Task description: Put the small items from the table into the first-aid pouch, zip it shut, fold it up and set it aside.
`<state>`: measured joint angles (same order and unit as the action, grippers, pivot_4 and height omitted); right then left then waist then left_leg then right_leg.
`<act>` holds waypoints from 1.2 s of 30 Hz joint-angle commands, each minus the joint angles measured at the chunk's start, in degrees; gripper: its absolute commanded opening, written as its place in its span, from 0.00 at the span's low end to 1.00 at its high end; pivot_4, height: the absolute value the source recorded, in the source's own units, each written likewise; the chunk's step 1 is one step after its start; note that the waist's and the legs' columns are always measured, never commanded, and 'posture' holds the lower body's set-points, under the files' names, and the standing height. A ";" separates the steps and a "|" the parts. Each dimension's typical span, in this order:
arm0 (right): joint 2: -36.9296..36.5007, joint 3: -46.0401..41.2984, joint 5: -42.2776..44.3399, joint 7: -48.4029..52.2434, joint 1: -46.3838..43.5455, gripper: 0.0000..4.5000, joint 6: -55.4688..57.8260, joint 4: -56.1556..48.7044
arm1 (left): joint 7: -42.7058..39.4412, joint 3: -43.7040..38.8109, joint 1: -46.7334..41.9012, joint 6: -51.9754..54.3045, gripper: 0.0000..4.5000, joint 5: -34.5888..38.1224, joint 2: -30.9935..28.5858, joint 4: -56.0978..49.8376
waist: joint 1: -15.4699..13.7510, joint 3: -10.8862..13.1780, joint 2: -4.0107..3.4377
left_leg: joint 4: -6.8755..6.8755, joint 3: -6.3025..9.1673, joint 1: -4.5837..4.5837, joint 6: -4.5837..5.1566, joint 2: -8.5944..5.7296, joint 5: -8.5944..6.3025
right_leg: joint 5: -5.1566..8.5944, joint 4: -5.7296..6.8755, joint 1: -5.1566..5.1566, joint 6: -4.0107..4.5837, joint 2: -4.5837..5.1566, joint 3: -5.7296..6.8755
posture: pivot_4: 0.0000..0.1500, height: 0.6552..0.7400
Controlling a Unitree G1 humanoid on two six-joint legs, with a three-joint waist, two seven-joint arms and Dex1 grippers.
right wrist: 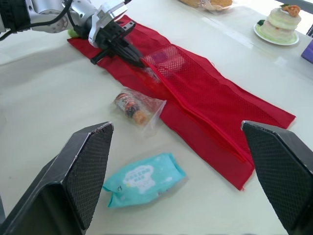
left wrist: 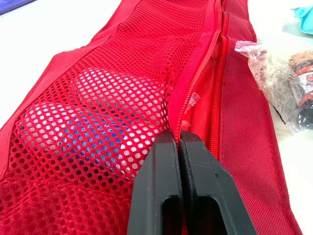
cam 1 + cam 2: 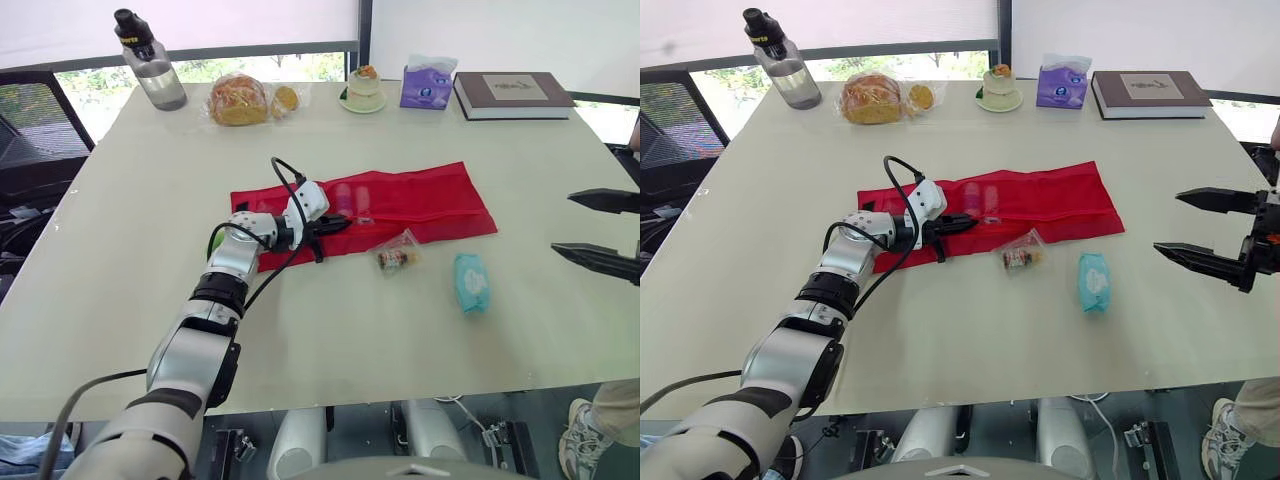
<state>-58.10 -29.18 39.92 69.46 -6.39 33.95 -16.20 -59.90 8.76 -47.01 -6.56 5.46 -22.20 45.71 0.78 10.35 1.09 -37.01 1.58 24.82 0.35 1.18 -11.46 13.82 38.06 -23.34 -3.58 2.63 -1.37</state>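
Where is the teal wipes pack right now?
In the left eye view, the teal wipes pack lies on the table right of centre, just off the red pouch, between the clear bag and the open right gripper.

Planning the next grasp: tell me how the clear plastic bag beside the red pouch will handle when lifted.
The clear crinkled plastic bag looks floppy, likely sagging around its small contents; those suggest little weight. Its glossy film might slip.
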 commanded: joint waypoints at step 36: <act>23.70 46.38 -35.37 3.77 -31.16 0.30 -35.80 34.47 | 0.44 -0.95 1.00 2.51 0.00 -0.66 0.27 -5.29 | 0.01 0.02 -0.04 | -0.07 0.04 0.01 -0.01 -0.02 0.01 | -0.02 0.06 0.00 0.02 0.00 0.05 | 1.00 1.00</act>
<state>-34.14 18.16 4.36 73.08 -37.06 -2.00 21.10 -59.51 8.76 -46.23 -4.13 4.28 -21.95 42.66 0.78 10.37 1.06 -37.08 1.61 24.82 0.34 1.15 -11.46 13.79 38.12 -23.35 -3.56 2.62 -1.32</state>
